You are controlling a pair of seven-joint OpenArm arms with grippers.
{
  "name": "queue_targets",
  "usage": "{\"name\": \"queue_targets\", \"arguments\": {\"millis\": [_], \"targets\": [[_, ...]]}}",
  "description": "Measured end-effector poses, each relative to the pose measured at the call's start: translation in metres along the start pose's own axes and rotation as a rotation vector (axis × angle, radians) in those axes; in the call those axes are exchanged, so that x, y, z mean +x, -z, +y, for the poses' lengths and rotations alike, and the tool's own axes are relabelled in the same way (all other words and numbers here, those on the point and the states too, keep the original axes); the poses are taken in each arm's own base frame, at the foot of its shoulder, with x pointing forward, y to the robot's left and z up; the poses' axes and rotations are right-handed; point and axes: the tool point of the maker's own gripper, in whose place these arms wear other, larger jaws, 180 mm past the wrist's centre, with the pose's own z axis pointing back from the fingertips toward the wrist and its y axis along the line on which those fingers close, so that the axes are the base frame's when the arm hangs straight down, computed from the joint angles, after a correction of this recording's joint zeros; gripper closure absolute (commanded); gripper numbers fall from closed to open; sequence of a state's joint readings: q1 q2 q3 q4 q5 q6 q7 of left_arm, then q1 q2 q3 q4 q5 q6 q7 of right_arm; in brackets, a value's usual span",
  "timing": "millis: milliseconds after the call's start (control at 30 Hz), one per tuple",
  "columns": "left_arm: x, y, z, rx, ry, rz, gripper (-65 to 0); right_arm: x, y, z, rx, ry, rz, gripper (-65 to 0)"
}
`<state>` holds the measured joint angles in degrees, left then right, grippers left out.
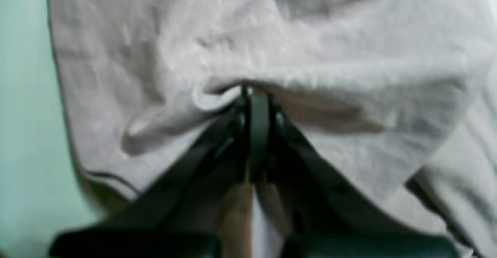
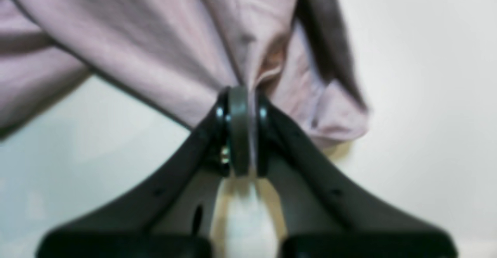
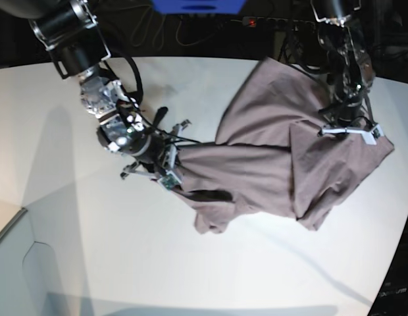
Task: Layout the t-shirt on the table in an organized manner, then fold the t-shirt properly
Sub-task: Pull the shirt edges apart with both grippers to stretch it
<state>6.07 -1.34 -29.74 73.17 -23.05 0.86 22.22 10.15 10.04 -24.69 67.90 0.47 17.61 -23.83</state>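
The mauve t-shirt [image 3: 270,158] lies crumpled and half lifted on the white table [image 3: 92,250], bunched toward the right. My right gripper [image 2: 242,93] is shut on a pinched fold of the shirt's edge, and cloth [image 2: 155,44] hangs from it above the table. In the base view this right gripper [image 3: 181,178] sits at the shirt's left edge. My left gripper [image 1: 252,93] is shut on a gathered ridge of the t-shirt [image 1: 310,56], which fills most of that view. In the base view the left gripper [image 3: 335,135] is at the shirt's upper right part.
Black cables and a power strip [image 3: 256,23] run along the far table edge beside a blue object [image 3: 197,5]. The table's curved edge [image 3: 20,220] shows at the lower left, and a dark drop-off [image 3: 398,276] lies at the lower right.
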Motion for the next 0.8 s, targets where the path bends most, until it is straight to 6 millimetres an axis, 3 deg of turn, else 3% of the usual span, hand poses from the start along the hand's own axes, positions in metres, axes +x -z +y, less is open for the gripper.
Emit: {"name": "queue_targets", "arguments": {"millis": [167,267,467,600,700,800], "targets": [[0.031,0.023,-0.015,-0.022,-0.005,-0.028,0.0,0.003,-0.043,-0.06,-0.168,0.131,-0.091,0.0],[0.05,0.037,-0.033,-0.051,0.041,-0.044,0.0,-0.009,-0.074,-0.095,-0.282,0.202,-0.12,0.0],[0.075,0.056,-0.096,-0.16,0.141,-0.043,0.0,-0.033,-0.124,-0.114,-0.404,0.26,-0.131,0.0],[0.121,0.061,-0.14,-0.229,0.19,-0.112,0.0,-0.03,-0.16,-0.136,-0.501,0.265,-0.182,0.0],[0.149,0.064,-0.158,-0.243,0.212,-0.149,0.0,-0.032,-0.168,-0.146,-0.54,0.291,-0.187,0.0],[0.16,0.064,-0.18,-0.275,0.233,-0.166,-0.2,-0.022,-0.167,-0.158,-0.561,0.319,-0.214,0.0]]}}
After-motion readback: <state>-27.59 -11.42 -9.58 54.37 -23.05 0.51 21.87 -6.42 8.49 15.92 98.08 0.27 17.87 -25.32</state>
